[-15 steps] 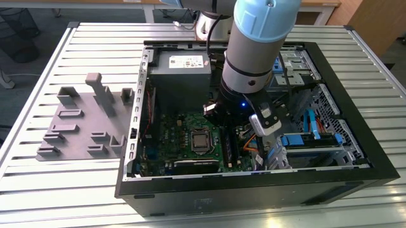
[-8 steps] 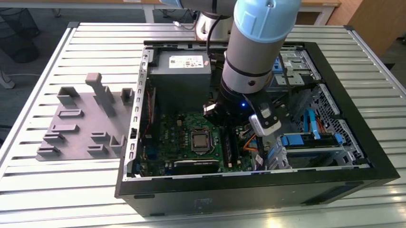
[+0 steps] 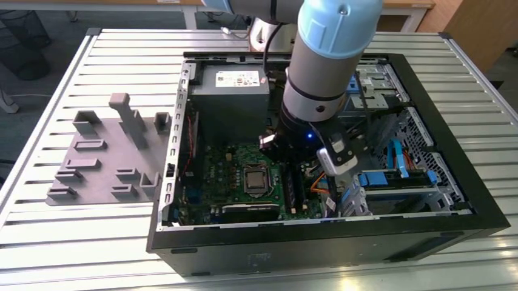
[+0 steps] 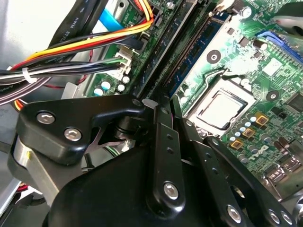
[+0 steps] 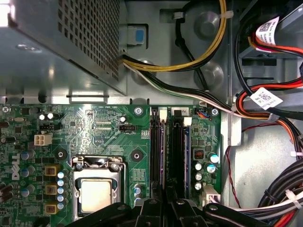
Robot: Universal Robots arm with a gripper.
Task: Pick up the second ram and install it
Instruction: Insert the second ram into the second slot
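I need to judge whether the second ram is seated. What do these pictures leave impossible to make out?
- Fingertips: in both wrist views the gripper's own black linkage covers them.
- Slot ends nearest the gripper: in the first wrist view the picture's edge and linkage cut off the memory slots.
- Exterior view: the arm hides part of those slots.

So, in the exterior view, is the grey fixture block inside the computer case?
No, the grey fixture block lies on the slatted table, outside the computer case.

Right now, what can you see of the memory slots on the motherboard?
The memory slots are long, narrow black plastic channels lying parallel, side by side, on the green motherboard beside the CPU socket. Pale latches cap their ends toward the power supply. The end effector hangs over their middle.
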